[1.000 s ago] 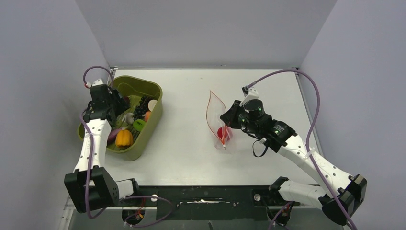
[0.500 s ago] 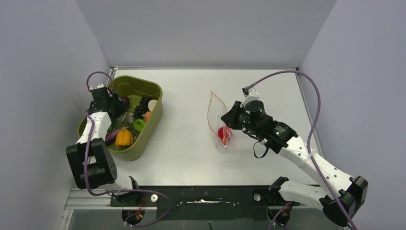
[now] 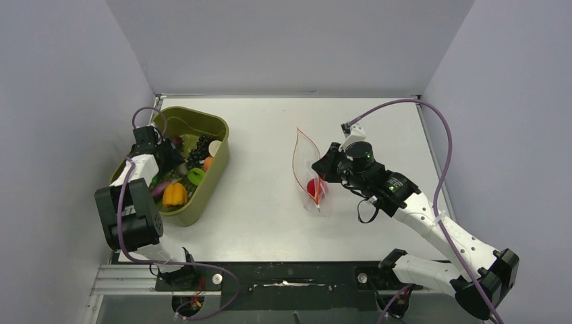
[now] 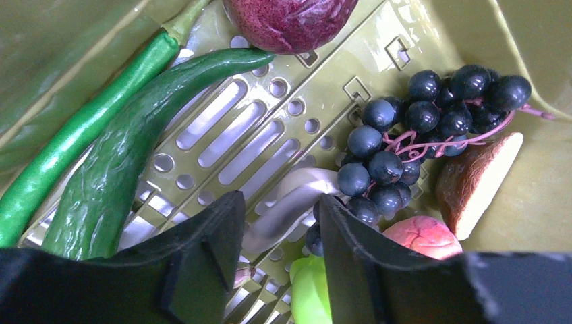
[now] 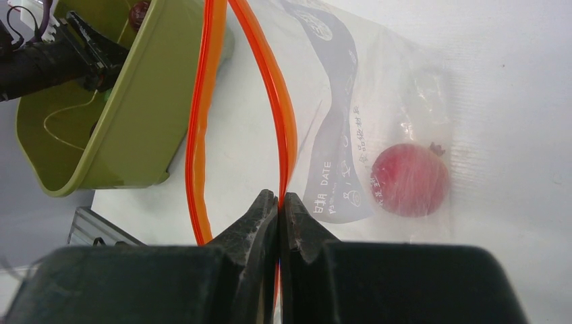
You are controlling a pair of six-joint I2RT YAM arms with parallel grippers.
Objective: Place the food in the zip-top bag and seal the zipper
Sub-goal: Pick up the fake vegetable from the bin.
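Note:
The clear zip-top bag (image 3: 307, 169) stands open mid-table with its orange-red zipper (image 5: 202, 121) spread in a loop. A red round fruit (image 5: 410, 179) lies inside the bag. My right gripper (image 5: 279, 202) is shut on one zipper edge and holds the mouth open. My left gripper (image 4: 280, 229) is open, low inside the olive tub (image 3: 209, 185), its fingers either side of a pale mushroom piece (image 4: 290, 209). Around it lie a dark grape bunch (image 4: 418, 128), green cucumber (image 4: 128, 162), green pepper (image 4: 67, 148), purple round piece (image 4: 290, 20), brown piece (image 4: 472, 182), pink piece (image 4: 421, 236) and lime piece (image 4: 310, 290).
An orange-yellow pepper (image 3: 175, 194) and a lime ring (image 3: 195, 175) lie in the tub's near half. Grey walls close the table on the left, back and right. The left arm's base (image 3: 131, 223) stands beside the tub's near corner.
My left gripper has moved lower into the tub. My right gripper and the bag have barely moved.

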